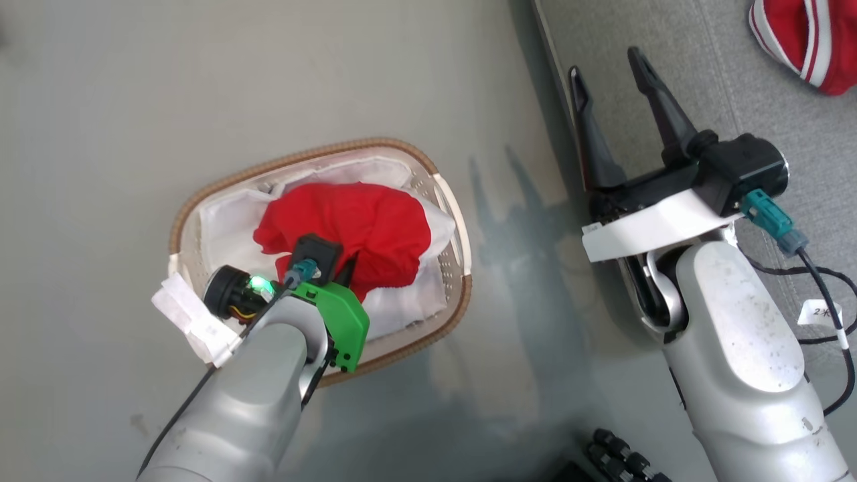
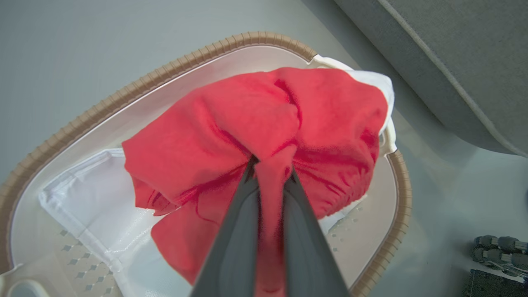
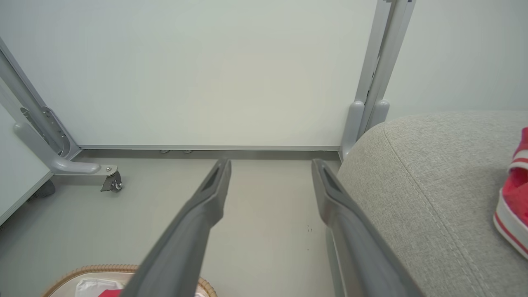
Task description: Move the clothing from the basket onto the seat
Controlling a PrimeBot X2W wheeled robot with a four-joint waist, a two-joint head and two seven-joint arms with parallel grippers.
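The red garment (image 2: 247, 123) sits bunched in the basket (image 1: 268, 164) on top of a white cloth (image 2: 90, 194). The left gripper (image 2: 272, 165) pinches a fold of it between jaws that are almost closed. The basket stands on the floor (image 1: 100, 100) just beside the seat (image 1: 736, 87). The striped jersey (image 1: 803, 40) lies on the seat, well apart. The right gripper (image 1: 602, 61) hangs over the seat's edge, jaws spread wide and holding nothing.

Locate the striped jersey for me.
The striped jersey lies on the grey seat, at the head view's top right, beyond the open right claw.
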